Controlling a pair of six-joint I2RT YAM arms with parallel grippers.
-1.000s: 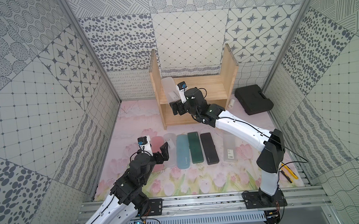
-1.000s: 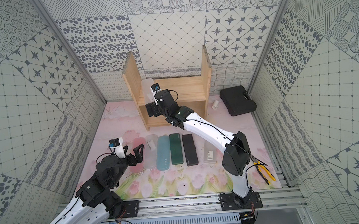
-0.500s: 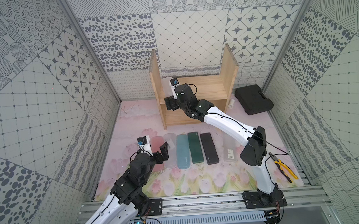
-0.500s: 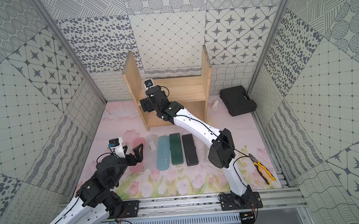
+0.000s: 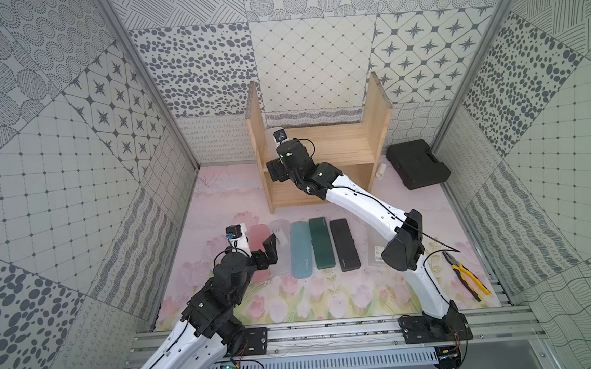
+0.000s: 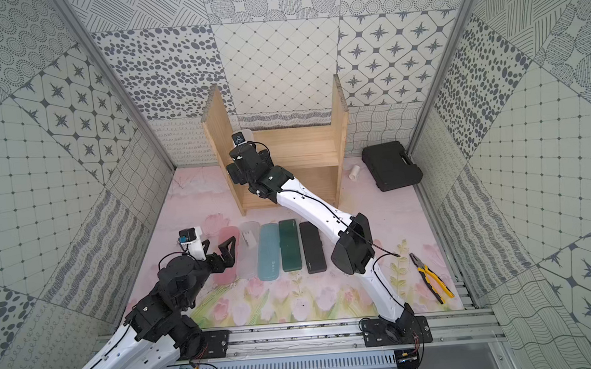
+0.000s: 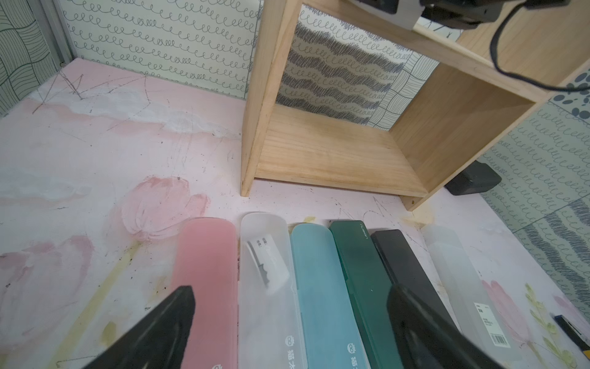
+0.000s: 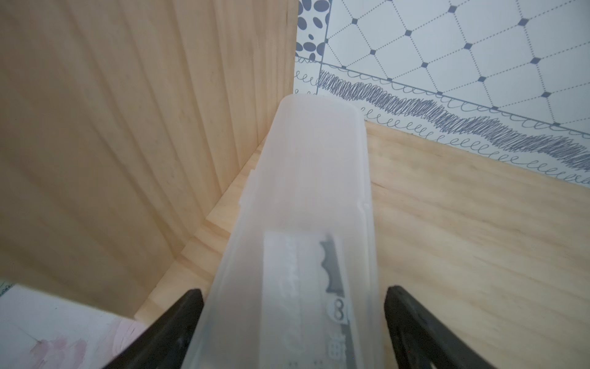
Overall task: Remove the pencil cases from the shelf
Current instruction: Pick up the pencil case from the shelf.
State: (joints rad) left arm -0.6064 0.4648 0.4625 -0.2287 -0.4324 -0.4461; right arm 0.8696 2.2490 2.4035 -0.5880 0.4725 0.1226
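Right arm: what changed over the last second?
The right gripper moved along the light-wood shelf's upper board toward its left side panel, jaws now straddling the frosted clear plastic pencil case, not visibly clamped. Left gripper, open, and the six cases rowed on the table stayed put.

black toolbox (image 5: 418,163): closed, flat, far right corner of the table (image 5: 216,198); | small white roll (image 5: 381,171): just beside the toolbox; | yellow-handled pliers (image 5: 466,280): near right corner, along the right edge; | table: pink floral surface
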